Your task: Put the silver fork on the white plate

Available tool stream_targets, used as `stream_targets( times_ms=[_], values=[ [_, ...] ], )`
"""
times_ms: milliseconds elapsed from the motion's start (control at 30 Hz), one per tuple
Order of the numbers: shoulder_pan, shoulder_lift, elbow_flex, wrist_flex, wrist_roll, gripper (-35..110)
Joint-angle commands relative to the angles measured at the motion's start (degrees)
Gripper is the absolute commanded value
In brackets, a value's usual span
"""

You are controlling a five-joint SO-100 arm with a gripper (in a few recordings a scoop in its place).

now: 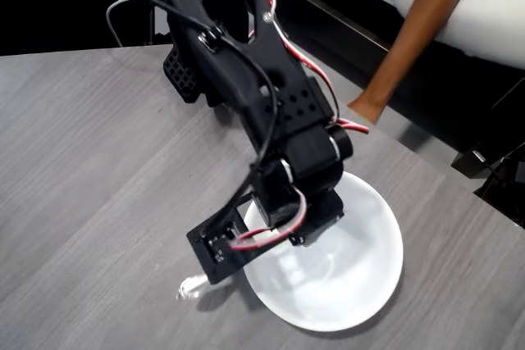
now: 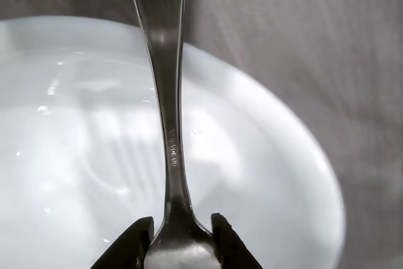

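Your gripper (image 2: 181, 239): two black fingers (image 2: 129, 247) at the bottom edge of the wrist view, clenched on the silver fork (image 2: 165, 92), one finger on each side of its neck.

Your silver fork: held by the gripper, its shaft running straight away from the fingers toward the top of the wrist view, widening into the handle there. A line of small stamped lettering sits partway up the shaft. The wider metal part between the fingers is cut off by the picture's lower edge. In the overhead view a shiny end of the fork (image 1: 194, 288) pokes out past the lower left side of the gripper (image 1: 234, 252), over the table just outside the plate's rim.

Your white plate (image 2: 264, 155): directly beneath the gripper and most of the fork's shaft in the wrist view; the handle end reaches beyond the far rim. You cannot tell whether the fork touches the plate. In the overhead view the plate (image 1: 361, 276) lies under the arm's tip and extends to its right.

Grey wood-grain table (image 1: 90, 170): carries the plate.

A person's forearm (image 1: 406, 38): behind the arm, at the table's far edge.
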State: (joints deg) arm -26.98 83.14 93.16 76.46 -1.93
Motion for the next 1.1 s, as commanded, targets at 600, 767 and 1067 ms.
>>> stream_targets(
  times_ms=[600, 767, 1067],
  values=[
    [-2.2, -4.13, -1.23, -3.96, 1.85, 17],
    [-1.85, -1.23, -1.23, -2.72, 1.67, 18],
    [1.49, 8.35, -1.23, 2.64, 1.32, 18]
  ],
)
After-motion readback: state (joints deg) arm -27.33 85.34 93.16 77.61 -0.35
